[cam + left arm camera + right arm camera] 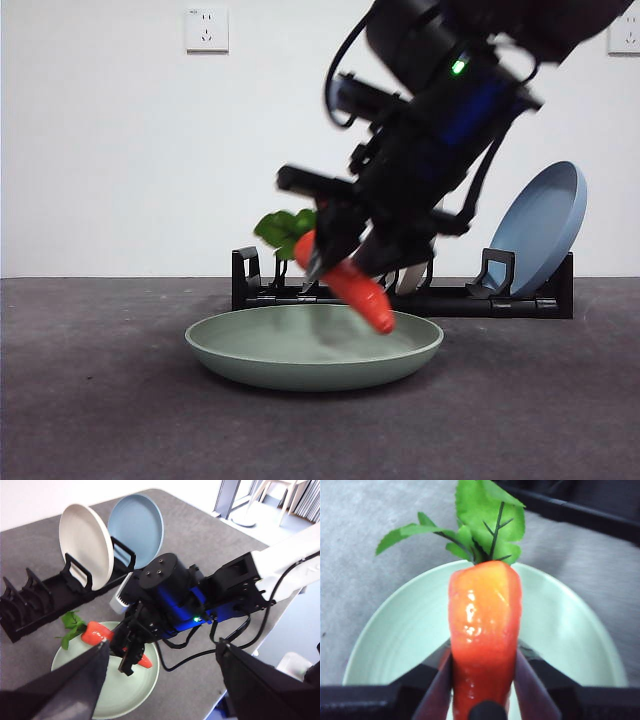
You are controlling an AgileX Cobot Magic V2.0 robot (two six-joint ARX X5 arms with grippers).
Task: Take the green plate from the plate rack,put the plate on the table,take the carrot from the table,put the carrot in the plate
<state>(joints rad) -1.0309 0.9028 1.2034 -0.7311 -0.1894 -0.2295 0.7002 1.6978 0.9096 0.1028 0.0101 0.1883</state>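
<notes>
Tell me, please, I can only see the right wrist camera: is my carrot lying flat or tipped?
Observer: Tipped. From the front, the carrot slants in the right gripper, with its pointed end down over the green plate and its leaves up.
Operator: Are there other plates around?
Observer: Yes. A cream plate and a blue plate stand in the plate rack behind the green one.
Operator: Where's my other hand?
Observer: The left gripper is open and holds nothing, and it looks down on the plate from above.
</notes>
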